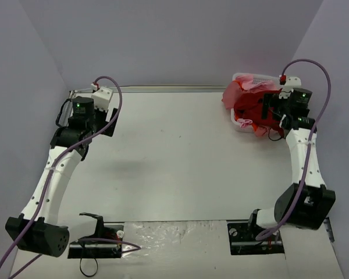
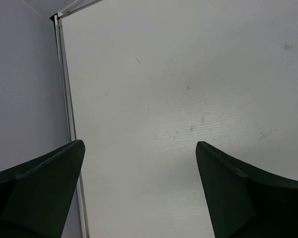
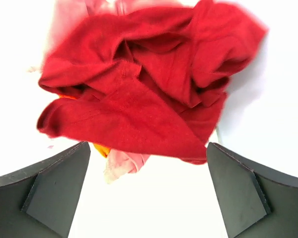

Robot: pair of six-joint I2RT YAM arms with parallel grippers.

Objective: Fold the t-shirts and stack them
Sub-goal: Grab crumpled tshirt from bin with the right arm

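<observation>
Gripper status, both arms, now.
Left gripper: open, holding nothing.
Right gripper: open, holding nothing, over the dark red t-shirt.

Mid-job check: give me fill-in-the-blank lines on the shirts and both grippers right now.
The shirts lie heaped in a white ____ at the far right.
The top shirt is dark ____.
The right gripper hangs over them, jaws ____.
The left gripper looks down on bare ____.
Missing: basket; red; open; table.
</observation>
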